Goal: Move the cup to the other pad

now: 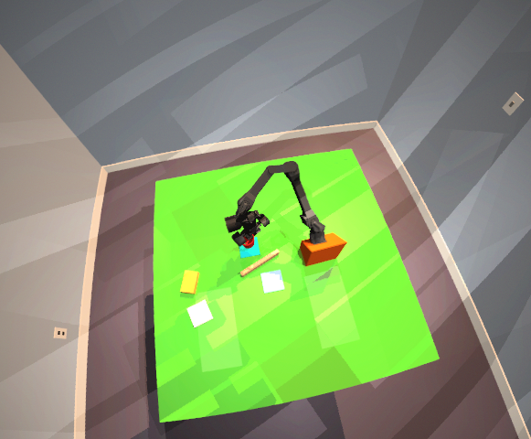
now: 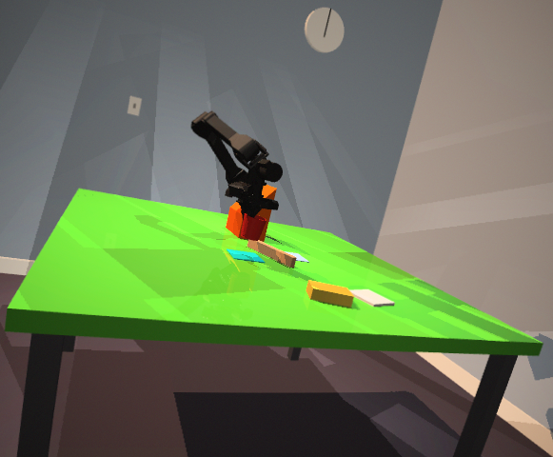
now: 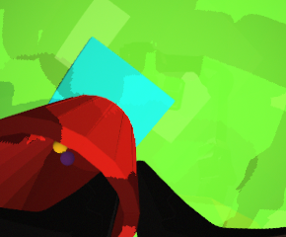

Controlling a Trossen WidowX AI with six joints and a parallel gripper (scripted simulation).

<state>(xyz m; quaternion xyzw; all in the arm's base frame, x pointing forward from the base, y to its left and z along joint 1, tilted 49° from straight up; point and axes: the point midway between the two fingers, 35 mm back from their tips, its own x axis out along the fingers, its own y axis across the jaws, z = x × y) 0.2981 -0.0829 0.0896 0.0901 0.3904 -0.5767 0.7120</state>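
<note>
The red cup (image 1: 249,243) (image 2: 254,228) (image 3: 96,116) is held in the air, roughly upright, close above the cyan pad (image 1: 249,251) (image 2: 245,255) (image 3: 108,74). My gripper (image 1: 248,237) (image 2: 252,215) (image 3: 129,166) is shut on the cup's wall, one finger inside the cup and one outside. A yellow marble (image 3: 59,147) and a purple marble (image 3: 67,158) lie inside the cup. The pale bluish-white pad (image 1: 272,281) (image 2: 300,257) has nothing on it. The cup's underside is hidden in the wrist view.
A wooden bar (image 1: 260,262) (image 2: 272,253) lies between the two pads. An orange block (image 1: 323,250) (image 2: 235,221) stands by the arm's base. A yellow block (image 1: 189,282) (image 2: 329,293) and another whitish square (image 1: 199,313) (image 2: 373,297) lie farther off on the green table (image 1: 293,369) (image 2: 119,280).
</note>
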